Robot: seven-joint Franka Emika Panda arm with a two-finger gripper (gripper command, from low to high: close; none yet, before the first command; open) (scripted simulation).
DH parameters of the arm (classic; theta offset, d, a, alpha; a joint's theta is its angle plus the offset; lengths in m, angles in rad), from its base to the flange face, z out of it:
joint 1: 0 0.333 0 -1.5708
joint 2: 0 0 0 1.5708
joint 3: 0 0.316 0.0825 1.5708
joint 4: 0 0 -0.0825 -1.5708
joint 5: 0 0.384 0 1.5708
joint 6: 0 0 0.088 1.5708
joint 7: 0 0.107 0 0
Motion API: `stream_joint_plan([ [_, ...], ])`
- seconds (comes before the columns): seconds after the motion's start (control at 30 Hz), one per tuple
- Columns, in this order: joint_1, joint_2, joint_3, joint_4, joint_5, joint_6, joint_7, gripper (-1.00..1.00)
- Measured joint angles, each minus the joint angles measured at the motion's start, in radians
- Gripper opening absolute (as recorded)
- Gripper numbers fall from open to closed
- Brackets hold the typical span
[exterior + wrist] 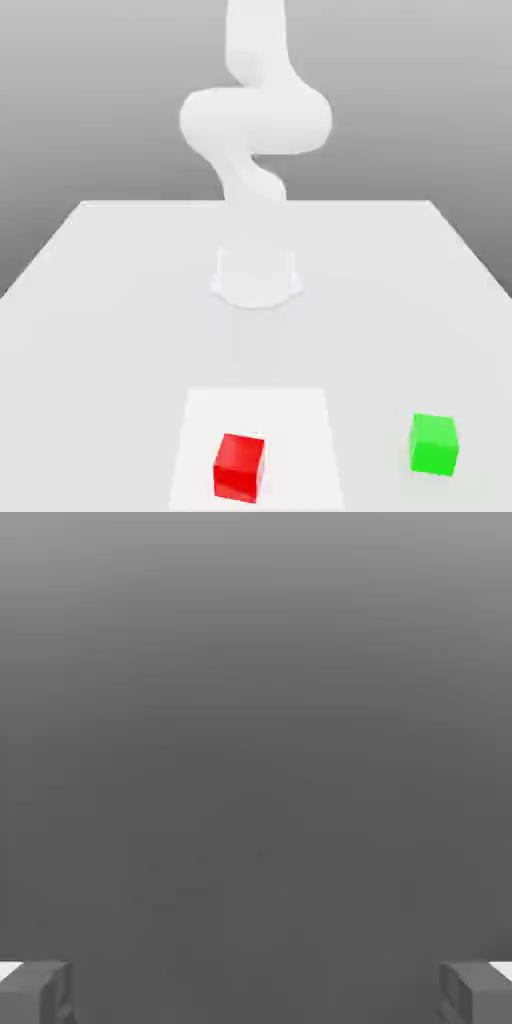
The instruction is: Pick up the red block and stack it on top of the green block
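Note:
A red block (pixel 239 467) rests on the white table (pixel 100 300) near its front edge, a little to the exterior view's left of centre. A green block (pixel 433 444) sits on the table to the exterior view's right of it, well apart from it. In the hand view my gripper (pixel 256 992) is open: two grey fingertips (pixel 35 992) stand far apart with nothing between them, against a plain grey background. The white arm (pixel 255 120) rises from the middle of the table and bends upward, far from both blocks.
The arm's round base (pixel 256 275) stands at the table's centre. A lighter square patch (pixel 300 420) on the tabletop lies under the red block. The table's back edge runs behind the base.

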Motion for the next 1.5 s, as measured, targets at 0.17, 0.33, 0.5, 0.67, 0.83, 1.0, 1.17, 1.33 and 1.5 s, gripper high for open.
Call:
stream_joint_plan([
  [0.17,-0.019,0.187,0.011,-0.042,-0.01,0.077,0.038,0.0],
  [0.33,-0.037,0.369,0.02,-0.083,-0.019,0.151,0.074,0.0],
  [0.5,-0.047,0.55,0.021,-0.124,-0.026,0.225,0.108,0.0],
  [0.67,-0.055,0.731,0.019,-0.165,-0.022,0.299,0.135,0.0],
  [0.83,-0.055,0.912,0.017,-0.193,-0.01,0.389,0.15,0.0],
  [1.0,-0.05,1.056,0.01,-0.175,-0.016,0.506,0.157,-1.0],
  [1.17,-0.05,1.073,0.01,-0.173,-0.019,0.521,0.159,-1.0],
  [1.33,-0.059,0.945,0.02,-0.193,-0.012,0.412,0.154,-1.0],
  [1.5,0.043,0.86,0.121,-0.193,-0.026,0.326,0.147,-1.0],
])
